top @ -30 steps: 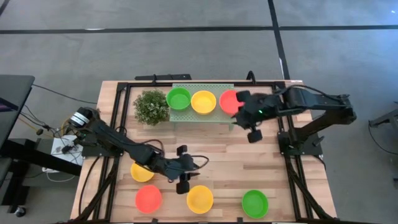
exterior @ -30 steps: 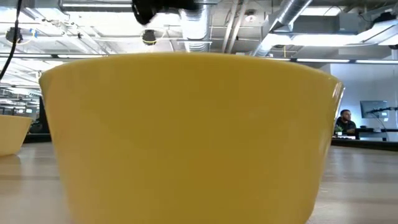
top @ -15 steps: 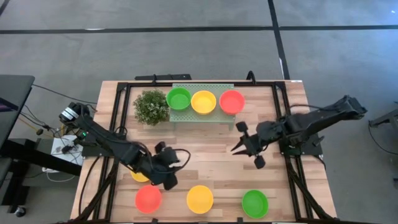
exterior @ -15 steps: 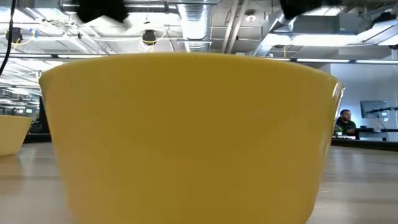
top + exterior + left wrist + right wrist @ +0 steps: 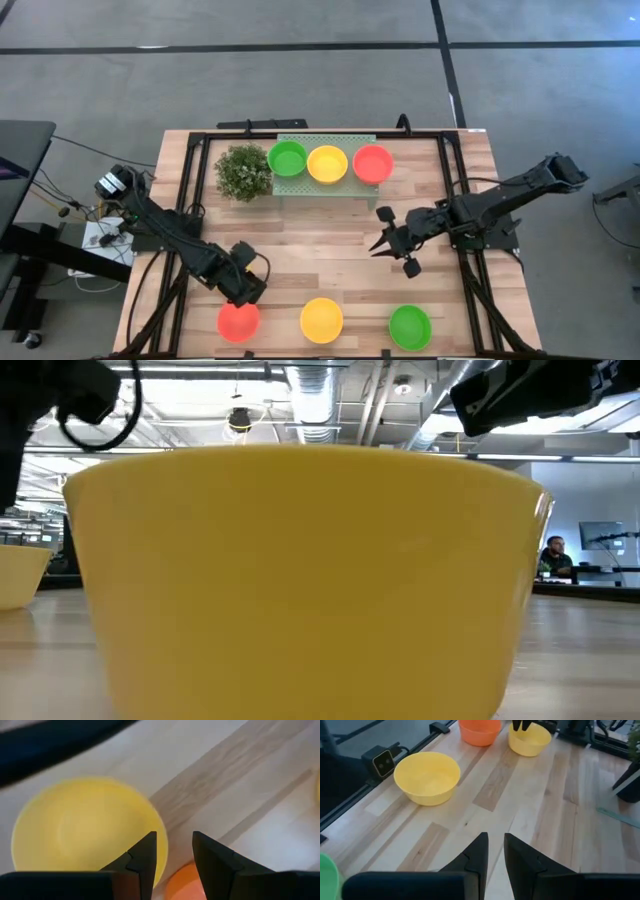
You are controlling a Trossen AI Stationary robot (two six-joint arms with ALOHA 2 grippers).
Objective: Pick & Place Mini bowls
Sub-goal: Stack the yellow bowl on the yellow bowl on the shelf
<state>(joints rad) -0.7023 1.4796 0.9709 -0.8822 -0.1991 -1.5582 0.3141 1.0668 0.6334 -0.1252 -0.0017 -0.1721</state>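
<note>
Left pincer [image 5: 172, 852], right pincer [image 5: 493, 850] narrowly parted

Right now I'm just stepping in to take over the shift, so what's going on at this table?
Two arms are sorting mini bowls. A green bowl, a yellow bowl and a red bowl sit on the perforated tray beside the plant. The left hand hangs over the rim of a fourth yellow bowl, fingers slightly apart, holding nothing. The right hand hovers mid-table, empty and almost closed. Red, yellow and green ones wait at the front edge.
</note>
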